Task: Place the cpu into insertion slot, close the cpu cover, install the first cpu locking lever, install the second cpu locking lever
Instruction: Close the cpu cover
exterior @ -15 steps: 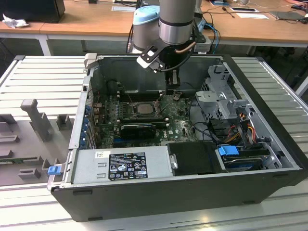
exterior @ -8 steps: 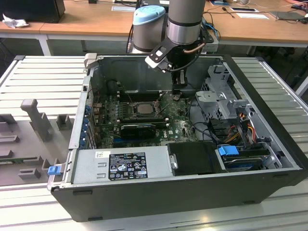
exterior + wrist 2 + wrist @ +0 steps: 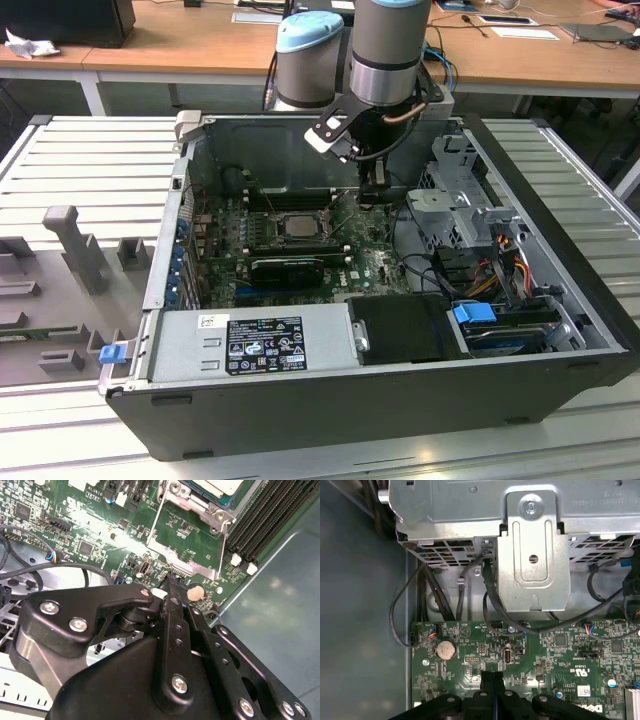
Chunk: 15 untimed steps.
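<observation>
Gripper (image 3: 172,580) fingers pressed together with nothing between them, tip low over the motherboard (image 3: 100,540), just beside the free edge of the cpu cover (image 3: 187,562), apparently raised, with green board visible through its window. Beyond it, the cpu (image 3: 298,226) lying in the insertion slot (image 3: 322,226). Likely risk: the closed tip slipping off that thin edge onto the coin cell (image 3: 196,593), or a skewed push dropping the cover crooked over the chip.
</observation>
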{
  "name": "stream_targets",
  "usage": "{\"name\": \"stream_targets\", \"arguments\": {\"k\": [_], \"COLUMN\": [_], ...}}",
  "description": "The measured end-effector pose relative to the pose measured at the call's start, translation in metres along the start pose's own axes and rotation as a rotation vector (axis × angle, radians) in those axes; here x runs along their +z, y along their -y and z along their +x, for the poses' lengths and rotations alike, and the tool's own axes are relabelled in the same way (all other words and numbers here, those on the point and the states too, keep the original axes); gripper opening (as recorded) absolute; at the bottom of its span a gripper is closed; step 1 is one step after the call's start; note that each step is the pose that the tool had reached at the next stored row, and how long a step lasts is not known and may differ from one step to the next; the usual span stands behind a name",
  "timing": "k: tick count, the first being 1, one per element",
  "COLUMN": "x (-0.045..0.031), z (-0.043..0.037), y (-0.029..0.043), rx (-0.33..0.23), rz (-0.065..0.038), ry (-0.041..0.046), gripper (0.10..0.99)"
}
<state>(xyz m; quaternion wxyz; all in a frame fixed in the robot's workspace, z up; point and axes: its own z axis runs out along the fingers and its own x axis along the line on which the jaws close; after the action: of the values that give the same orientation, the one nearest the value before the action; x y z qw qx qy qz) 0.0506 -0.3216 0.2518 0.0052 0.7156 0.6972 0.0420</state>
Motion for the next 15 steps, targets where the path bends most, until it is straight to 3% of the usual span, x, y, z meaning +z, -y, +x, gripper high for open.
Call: {"name": "stream_targets", "arguments": {"k": [15], "x": [-0.0009], "z": [-0.0016], "y": [0.0126], "rx": [-0.001], "rz": [0.0], "ry": [-0.0019], "gripper": [0.106]}}
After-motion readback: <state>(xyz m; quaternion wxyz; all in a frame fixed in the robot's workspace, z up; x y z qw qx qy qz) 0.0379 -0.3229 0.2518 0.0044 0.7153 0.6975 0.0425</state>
